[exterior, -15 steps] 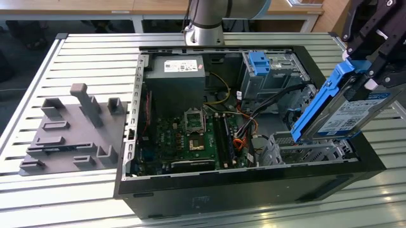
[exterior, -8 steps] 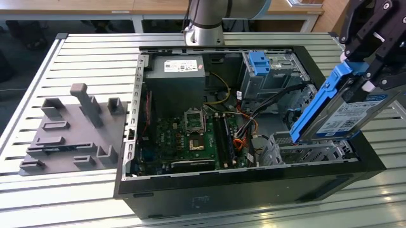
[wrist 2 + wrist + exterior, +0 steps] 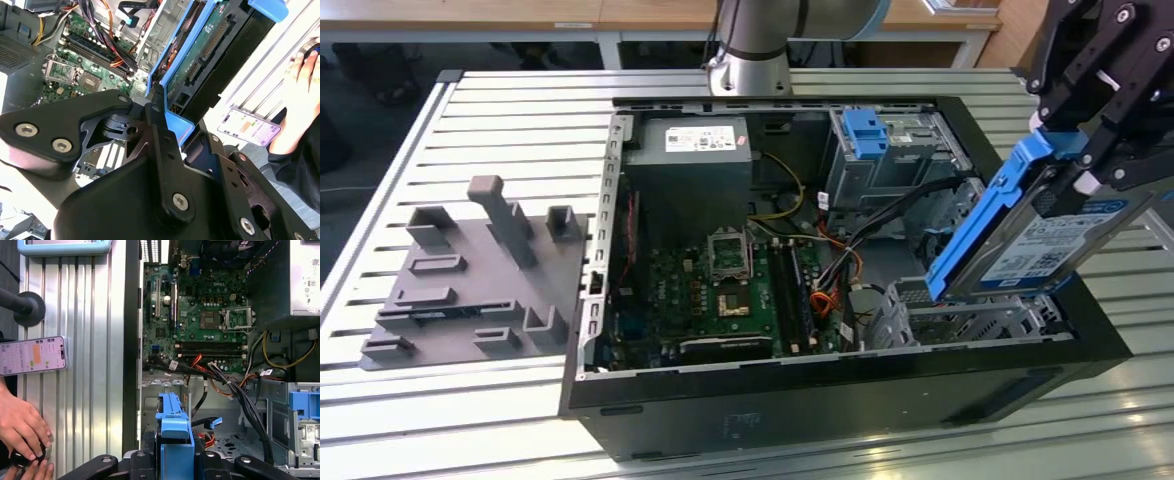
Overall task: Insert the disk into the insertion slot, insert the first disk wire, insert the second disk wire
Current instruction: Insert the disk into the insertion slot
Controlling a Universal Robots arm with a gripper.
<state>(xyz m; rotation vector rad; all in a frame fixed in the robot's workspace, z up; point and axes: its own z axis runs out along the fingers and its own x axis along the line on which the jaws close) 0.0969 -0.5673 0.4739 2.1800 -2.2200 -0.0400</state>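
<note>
One black robot hand (image 3: 1083, 160) is clamped on the upper end of the disk (image 3: 1041, 240), gripping its blue plastic frame, with the drive steeply tilted and its labelled face turned to the exterior view's right. The disk hangs over the near corner of the open computer case (image 3: 854, 372) on the exterior view's right, directly above the insertion slot (image 3: 977, 322), a perforated metal cage; its lower end reaches the top of that cage, though contact cannot be made out. In the second wrist view the hand (image 3: 161, 102) pinches the blue frame, and the disk (image 3: 200, 47) shows its green underside and connector. In the first wrist view the blue frame (image 3: 175, 425) stands between the two sides of the hand (image 3: 175, 462). Beside the slot lie loose cables (image 3: 847, 245), black and orange, running across from the circuit board (image 3: 734, 285). A taller bay (image 3: 907, 160) with a blue bracket (image 3: 867, 132) stands at the far side of the case. The case rests on a slatted metal surface (image 3: 494, 100), where a phone (image 3: 32, 356) lies near a person's fingers (image 3: 27, 427).
</note>
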